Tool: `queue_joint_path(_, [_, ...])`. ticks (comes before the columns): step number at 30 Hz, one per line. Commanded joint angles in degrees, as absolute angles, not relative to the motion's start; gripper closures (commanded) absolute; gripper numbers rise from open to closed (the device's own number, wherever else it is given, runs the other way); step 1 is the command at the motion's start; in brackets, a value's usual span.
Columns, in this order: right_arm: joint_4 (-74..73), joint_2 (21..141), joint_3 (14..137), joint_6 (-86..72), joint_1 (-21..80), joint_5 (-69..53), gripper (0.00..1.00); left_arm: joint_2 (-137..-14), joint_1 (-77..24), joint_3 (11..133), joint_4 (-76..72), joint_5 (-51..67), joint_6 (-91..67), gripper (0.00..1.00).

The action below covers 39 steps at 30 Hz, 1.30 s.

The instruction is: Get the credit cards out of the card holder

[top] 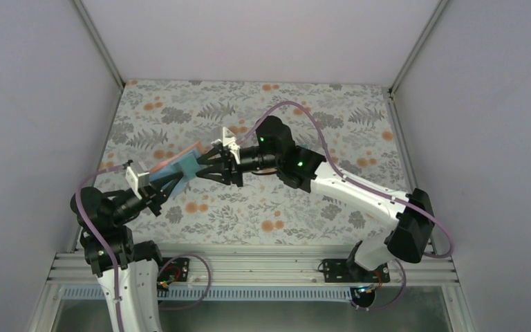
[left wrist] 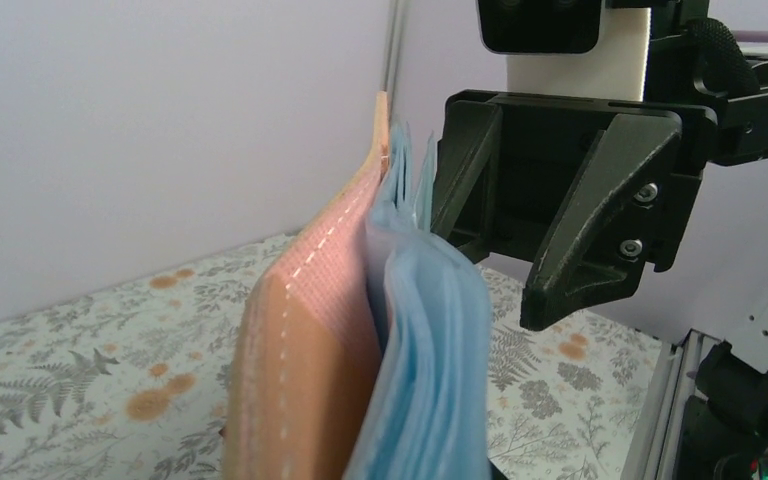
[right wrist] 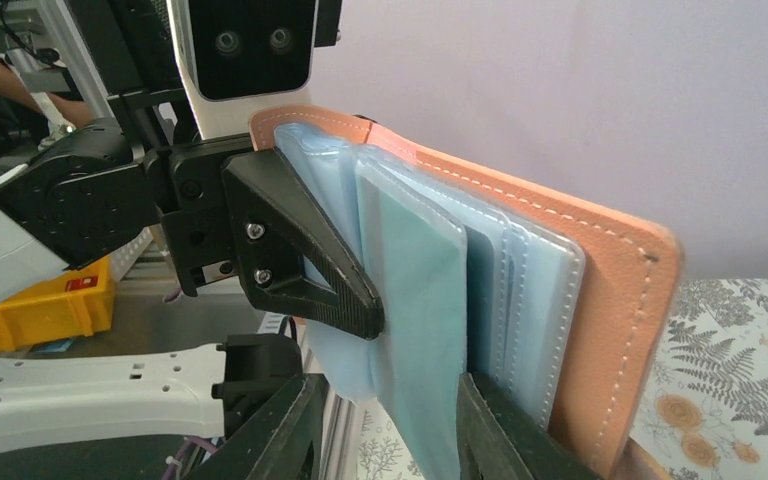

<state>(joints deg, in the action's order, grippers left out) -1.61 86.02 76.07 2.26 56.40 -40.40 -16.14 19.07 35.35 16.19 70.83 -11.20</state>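
Observation:
The card holder point(top: 178, 164), reddish-brown outside with light blue sleeves inside, hangs above the table with my left gripper point(top: 188, 171) shut on it. In the right wrist view one left finger point(right wrist: 305, 255) presses on the blue sleeves of the holder point(right wrist: 620, 290). A teal credit card point(right wrist: 415, 290) shows through the front sleeve. My right gripper point(right wrist: 388, 392) is open and straddles that front sleeve. Its right finger point(right wrist: 500, 430) sits behind the sleeve, and its left finger stands clear of it. In the left wrist view the holder point(left wrist: 305, 350) hides my own fingers, and the right gripper point(left wrist: 560, 200) stands just beyond its edge.
Below lies the floral-patterned table point(top: 304, 111), enclosed by pale walls on three sides. A metal rail point(top: 249, 266) with the arm bases runs along the near edge. A yellow bin point(right wrist: 50, 305) sits off the table behind the left arm.

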Motion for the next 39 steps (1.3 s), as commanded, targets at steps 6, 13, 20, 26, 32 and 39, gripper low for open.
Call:
queue_joint_path(6, [6.2, 83.8, 73.9, -1.7, 58.5, -38.2, 0.62, -17.1, 18.7, 39.3, 19.5, 78.7, -4.4, 0.98])
queue_joint_path(13, [2.5, 82.1, 75.0, 1.3, 58.4, -37.6, 0.52, -18.1, 18.7, 41.3, 23.5, 80.3, -0.3, 0.97])
queue_joint_path(20, [-1.7, 82.4, 76.7, 3.1, 58.7, -41.0, 0.66, -18.9, 18.7, 41.8, 23.6, 76.3, -1.7, 0.98])
queue_joint_path(26, [-4.4, 85.9, 79.1, 3.9, 60.1, -42.9, 0.81, -19.2, 18.7, 40.8, 20.9, 74.1, -4.8, 0.98])
queue_joint_path(32, [-3.5, 85.9, 79.1, 3.6, 60.4, -43.1, 0.96, -19.3, 18.7, 40.0, 21.0, 73.2, -5.9, 0.98])
queue_joint_path(39, [-7.0, 83.7, 79.2, 1.7, 57.9, -34.6, 0.96, -19.6, 18.7, 39.4, 21.2, 71.5, -6.3, 0.68])
